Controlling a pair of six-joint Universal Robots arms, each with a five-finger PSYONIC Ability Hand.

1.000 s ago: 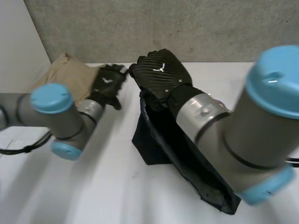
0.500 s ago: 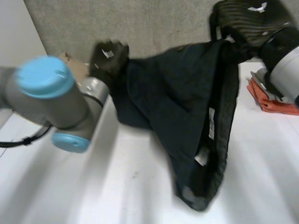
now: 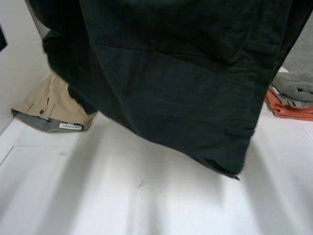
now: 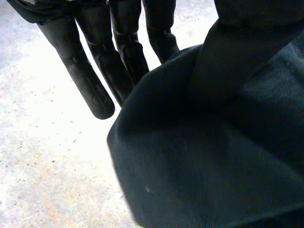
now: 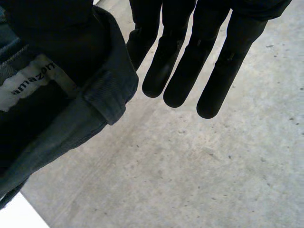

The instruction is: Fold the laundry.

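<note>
One amazon label [image 5: 28, 80] on the dark garment [image 5: 99, 80] — right wrist view.

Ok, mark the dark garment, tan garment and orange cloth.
dark garment [image 3: 186, 98], head view, middle of hanging cloth.
tan garment [image 3: 49, 103], head view, its upper surface.
orange cloth [image 3: 289, 111], head view, its folded edge.

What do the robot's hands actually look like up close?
The left robot hand and right robot hand are all black, with long, slim, segmented fingers ending in rounded tips, rather like gloved human hands. The dark garment hides their thumbs.
</note>
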